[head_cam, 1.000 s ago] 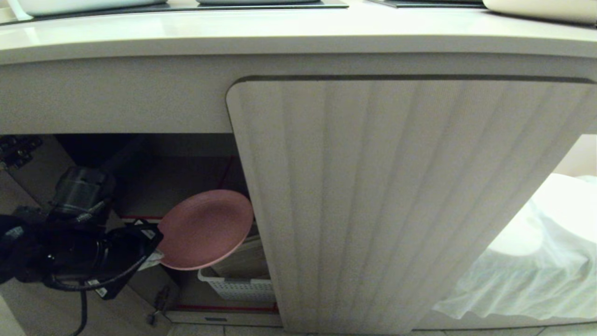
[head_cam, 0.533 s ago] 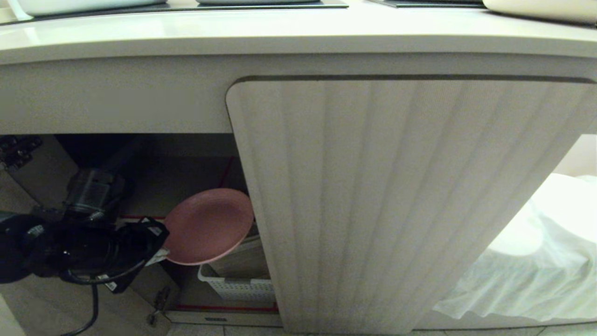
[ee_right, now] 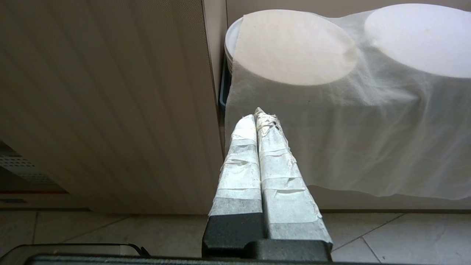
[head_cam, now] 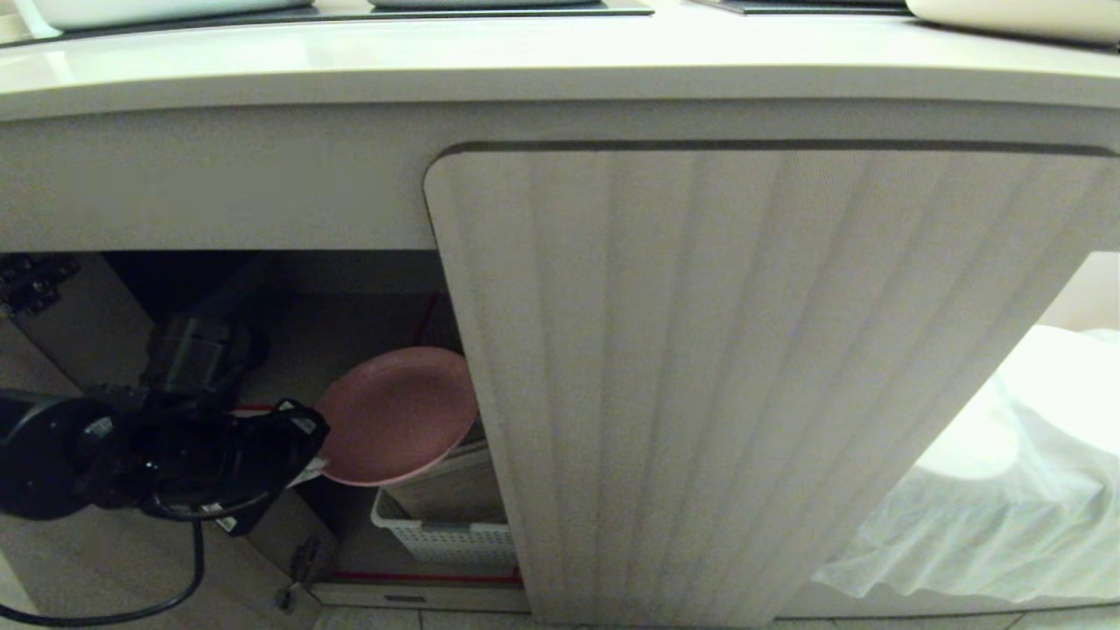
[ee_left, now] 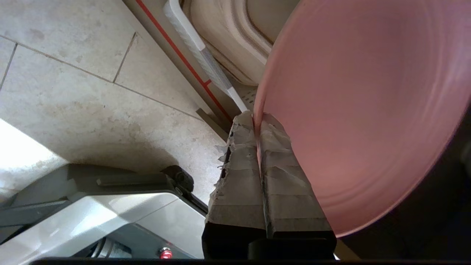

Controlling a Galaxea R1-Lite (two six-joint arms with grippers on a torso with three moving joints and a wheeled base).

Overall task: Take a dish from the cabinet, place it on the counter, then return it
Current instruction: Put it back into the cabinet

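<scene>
The round pink dish (head_cam: 398,416) hangs tilted inside the open left bay of the cabinet (head_cam: 744,367), just left of the fluted door's edge. My left gripper (head_cam: 311,468) is shut on the dish's near rim; in the left wrist view the taped fingers (ee_left: 241,147) pinch the pink dish (ee_left: 360,110) edge-on. The cream counter (head_cam: 525,61) runs across the top, above the cabinet. My right gripper (ee_right: 259,114) is shut and empty, hanging low in front of the fluted door and pointing at a white cloth.
A white perforated basket (head_cam: 446,538) with a pale board in it sits on the red-edged lower shelf under the dish. A white cloth (head_cam: 989,490) covers round shapes at the right. The left door's black hinge (head_cam: 31,280) shows at far left. Tiled floor (ee_left: 73,73) lies below.
The left gripper has carried the dish up and to the right, deeper into the cabinet opening; the dish looks smaller and sits closer to the door's edge. The right arm has not moved.
</scene>
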